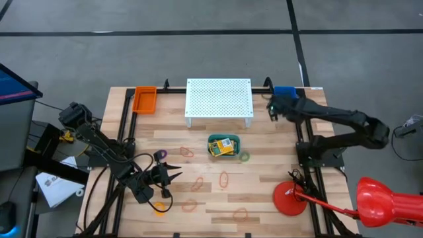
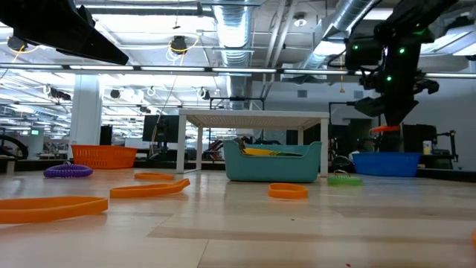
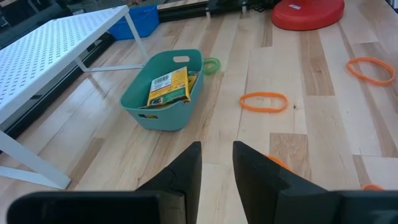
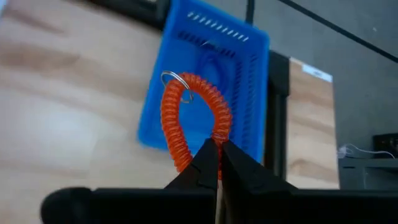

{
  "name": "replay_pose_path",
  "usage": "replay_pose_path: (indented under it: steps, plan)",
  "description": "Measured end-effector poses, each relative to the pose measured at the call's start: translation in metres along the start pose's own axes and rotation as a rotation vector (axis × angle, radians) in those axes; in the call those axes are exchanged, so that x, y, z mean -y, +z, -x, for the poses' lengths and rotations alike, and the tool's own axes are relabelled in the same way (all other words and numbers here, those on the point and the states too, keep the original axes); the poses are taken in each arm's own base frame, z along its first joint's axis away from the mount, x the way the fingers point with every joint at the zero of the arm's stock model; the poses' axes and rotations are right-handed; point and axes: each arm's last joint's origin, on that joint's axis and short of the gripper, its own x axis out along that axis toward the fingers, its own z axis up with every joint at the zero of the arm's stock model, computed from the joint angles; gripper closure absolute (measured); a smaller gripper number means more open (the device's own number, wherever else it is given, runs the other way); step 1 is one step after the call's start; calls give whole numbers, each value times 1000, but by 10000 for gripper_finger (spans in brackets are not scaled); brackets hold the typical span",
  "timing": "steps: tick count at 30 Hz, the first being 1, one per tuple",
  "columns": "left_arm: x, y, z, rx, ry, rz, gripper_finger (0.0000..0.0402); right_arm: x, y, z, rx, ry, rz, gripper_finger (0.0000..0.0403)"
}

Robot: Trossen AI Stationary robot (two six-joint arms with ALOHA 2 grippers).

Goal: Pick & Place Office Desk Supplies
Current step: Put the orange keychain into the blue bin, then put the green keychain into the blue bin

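Right gripper (image 4: 216,149) up at one o'clock, pinched tight on an orange coil band (image 4: 189,118), dangling over the blue bin (image 4: 249,68). Left gripper (image 3: 216,163) low at seven o'clock, fingers slightly parted, holding nothing.

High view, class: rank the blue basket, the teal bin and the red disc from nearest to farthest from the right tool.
1. Blue basket: at the table's back right corner, right under the right tool.
2. Teal bin: mid-table, in front of the white stand.
3. Red disc: at the front right edge.
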Motion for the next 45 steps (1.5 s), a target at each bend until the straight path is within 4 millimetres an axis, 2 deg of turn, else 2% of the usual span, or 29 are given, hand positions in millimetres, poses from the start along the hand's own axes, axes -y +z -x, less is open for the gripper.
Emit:
replay_pose_path:
  steps: [6, 11, 17, 22, 25, 36, 45]
  plan:
    - [0, 0, 0, 0, 0, -16, 316, 12, 19, -16, 16, 23, -49, 403]
    - [0, 0, 0, 0, 0, -19, 316, 17, 26, -22, 22, 57, -84, 403]
    - [0, 0, 0, -1, -1, -19, 316, 9, 26, -34, -20, 23, -51, 403]
    - [0, 0, 0, -2, -3, -18, 316, 1, 24, -48, -46, -72, -2, 400]
    - [0, 0, 0, -2, -3, -16, 316, -3, 23, -53, -50, -120, 29, 384]
    - [0, 0, 0, -1, -1, -16, 316, -12, 29, -59, 2, -121, 66, 300]
    - [0, 0, 0, 0, 1, -17, 316, -9, 29, -47, 40, -96, 74, 258]
